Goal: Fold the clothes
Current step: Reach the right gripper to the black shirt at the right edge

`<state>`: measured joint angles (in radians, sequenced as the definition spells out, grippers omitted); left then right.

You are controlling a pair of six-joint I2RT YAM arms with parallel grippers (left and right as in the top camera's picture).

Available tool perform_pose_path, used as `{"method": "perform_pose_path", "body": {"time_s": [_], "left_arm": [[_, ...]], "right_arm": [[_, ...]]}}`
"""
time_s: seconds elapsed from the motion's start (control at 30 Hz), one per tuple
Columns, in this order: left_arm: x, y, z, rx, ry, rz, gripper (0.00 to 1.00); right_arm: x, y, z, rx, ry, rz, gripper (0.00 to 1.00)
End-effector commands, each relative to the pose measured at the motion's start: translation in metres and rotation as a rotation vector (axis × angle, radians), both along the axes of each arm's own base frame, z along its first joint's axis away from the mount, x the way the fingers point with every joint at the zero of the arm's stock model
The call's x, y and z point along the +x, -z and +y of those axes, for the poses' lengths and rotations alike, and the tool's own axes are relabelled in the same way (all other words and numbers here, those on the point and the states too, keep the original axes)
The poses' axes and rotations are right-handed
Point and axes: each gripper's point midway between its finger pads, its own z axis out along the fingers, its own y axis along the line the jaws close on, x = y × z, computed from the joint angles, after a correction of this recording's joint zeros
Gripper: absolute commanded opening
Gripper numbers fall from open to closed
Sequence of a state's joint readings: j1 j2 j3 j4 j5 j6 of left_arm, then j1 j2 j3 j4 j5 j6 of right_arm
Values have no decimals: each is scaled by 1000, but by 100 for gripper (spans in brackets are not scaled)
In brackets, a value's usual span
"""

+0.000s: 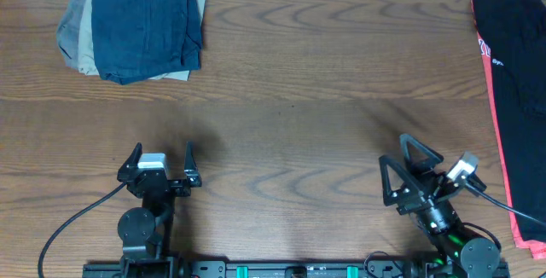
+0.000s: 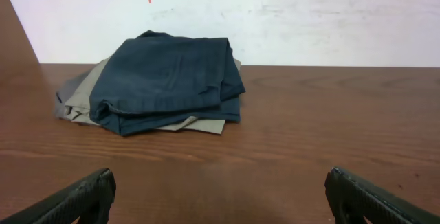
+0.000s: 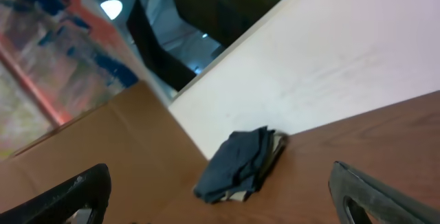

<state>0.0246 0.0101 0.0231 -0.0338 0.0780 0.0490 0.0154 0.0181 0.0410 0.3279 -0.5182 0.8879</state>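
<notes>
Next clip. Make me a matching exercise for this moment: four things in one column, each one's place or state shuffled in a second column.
1. black T-shirt
2. folded stack
3. left gripper
4. right gripper

A. far left corner of the table
B. open, near edge, pointing straight ahead
C. unfolded at the right edge
D. open, near edge, turned at a slant

Pairs: 1-C, 2-A, 3-B, 4-D

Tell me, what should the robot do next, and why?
Probably swing the right gripper over to the black shirt at the right edge of the table. The gripper is open and holds nothing, and the shirt lies apart from it, on that arm's side, with nothing touching it yet.
</notes>
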Motion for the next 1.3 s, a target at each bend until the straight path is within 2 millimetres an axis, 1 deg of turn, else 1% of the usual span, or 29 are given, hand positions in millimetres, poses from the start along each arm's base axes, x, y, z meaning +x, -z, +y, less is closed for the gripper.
{"method": "perform_pose_path", "body": {"time_s": [0.0, 0.13, 0.27, 0.33, 0.37, 0.43, 0.5, 0.57, 0.67, 0.77, 0.83, 0.87, 0.97, 1.03, 1.2, 1.27], "left_arm": [[-1, 15, -1, 0, 5, 42, 98], [-1, 15, -1, 0, 5, 42, 98], [-1, 15, -1, 0, 5, 42, 98], [-1, 15, -1, 0, 5, 42, 98], [-1, 15, -1, 0, 5, 42, 98], [-1, 15, -1, 0, 5, 42, 98], [-1, 15, -1, 0, 5, 42, 98], [-1, 15, -1, 0, 5, 42, 98], [-1, 15, -1, 0, 5, 42, 98], [-1, 15, -1, 0, 5, 42, 98], [-1, 15, -1, 0, 5, 42, 98], [-1, 15, -1, 0, 5, 42, 98], [-1, 15, -1, 0, 5, 42, 98], [-1, 15, -1, 0, 5, 42, 98], [-1, 15, -1, 0, 5, 42, 98], [-1, 15, -1, 0, 5, 42, 98]], "right_arm": [[1, -33, -14, -59, 123, -76, 99], [16, -56, -29, -213, 269, -59, 99], [43, -82, -53, -352, 428, 31, 99], [58, -90, -70, -391, 524, 109, 99], [68, -94, -86, -413, 605, 176, 99], [84, -99, -111, -461, 730, 288, 99], [102, -102, -128, -534, 790, 385, 99], [125, -101, -142, -611, 801, 491, 99], [156, -86, -175, -658, 822, 687, 99], [184, -61, -218, -667, 832, 892, 99], [193, -48, -241, -665, 845, 981, 99], [196, -37, -255, -664, 849, 1041, 99], [200, -16, -283, -653, 866, 1136, 99], [200, -6, -301, -679, 872, 1162, 99], [198, 22, -351, -731, 901, 1214, 99], [197, 36, -369, -759, 886, 1233, 99]]}}
